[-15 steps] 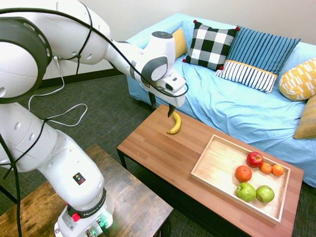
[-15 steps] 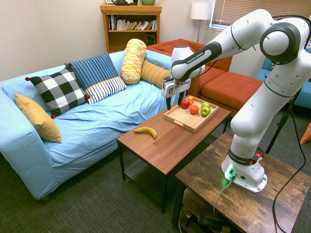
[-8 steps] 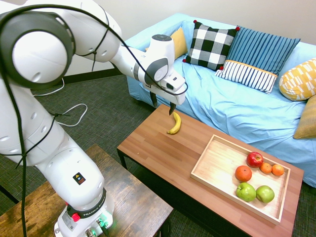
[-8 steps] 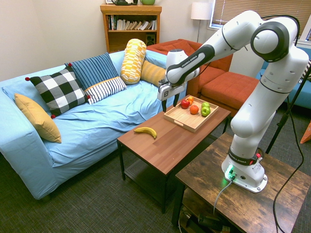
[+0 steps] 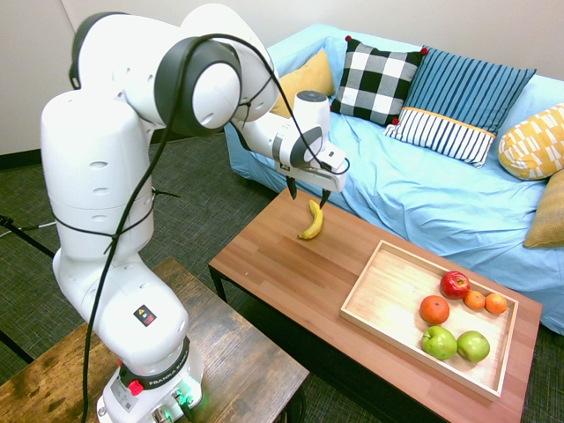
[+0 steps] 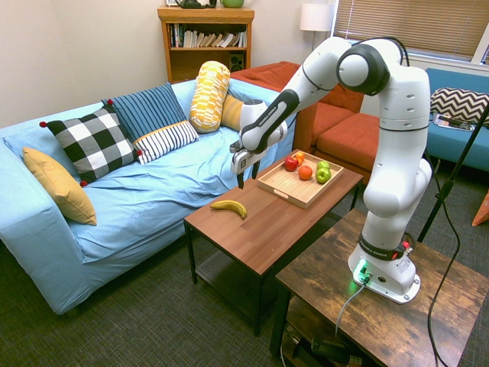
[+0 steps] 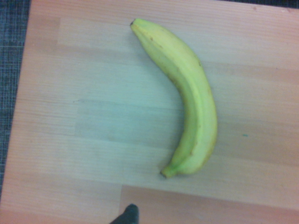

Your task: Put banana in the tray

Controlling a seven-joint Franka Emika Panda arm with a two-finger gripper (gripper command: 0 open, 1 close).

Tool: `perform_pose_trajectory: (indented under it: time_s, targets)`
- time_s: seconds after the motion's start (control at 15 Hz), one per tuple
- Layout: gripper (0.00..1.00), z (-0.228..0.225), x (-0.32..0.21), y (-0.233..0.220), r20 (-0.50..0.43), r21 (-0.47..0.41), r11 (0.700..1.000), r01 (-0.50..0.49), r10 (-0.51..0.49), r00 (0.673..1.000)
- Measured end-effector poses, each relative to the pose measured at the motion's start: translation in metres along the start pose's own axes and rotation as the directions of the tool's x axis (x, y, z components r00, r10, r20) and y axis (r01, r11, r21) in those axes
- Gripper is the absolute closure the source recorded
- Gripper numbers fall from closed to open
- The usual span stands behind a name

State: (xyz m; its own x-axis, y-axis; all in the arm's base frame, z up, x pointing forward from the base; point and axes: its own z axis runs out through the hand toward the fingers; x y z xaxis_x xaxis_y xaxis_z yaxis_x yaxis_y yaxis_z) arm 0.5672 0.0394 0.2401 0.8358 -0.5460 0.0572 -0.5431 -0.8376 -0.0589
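We find the banana [image 5: 310,222] lying untouched on the table [image 5: 291,273], well apart from the tray [image 5: 388,300]. The hand [image 5: 307,194] hangs just above it, fingers apart, holding nothing. We judge the grasp, carry and placement all outstanding.

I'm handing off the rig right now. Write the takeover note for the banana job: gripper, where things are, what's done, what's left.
Gripper: open, empty, pointing down just above the banana.
Banana: lying flat on the coffee table near the sofa-side edge, not touched yet.
Tray: at the table's other end, holding apples and oranges along one side; the near half is bare.
Done: approach only.
Left: lower, grasp the banana, carry it over, set it in the tray.
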Motion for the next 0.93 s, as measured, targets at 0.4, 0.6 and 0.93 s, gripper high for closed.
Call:
perform_pose_trajectory:
  time_s: [0.4,0.6,0.93]
  targets:
    - [0.0,0.081,0.032,-0.024,0.035,0.05,0.998,0.05,-0.051,0.998]
    - [0.0,0.107,0.035,-0.032,0.032,0.065,0.996,0.064,-0.066,0.997]
    - [0.0,0.14,0.035,-0.033,0.033,0.058,0.996,0.063,-0.065,0.997]
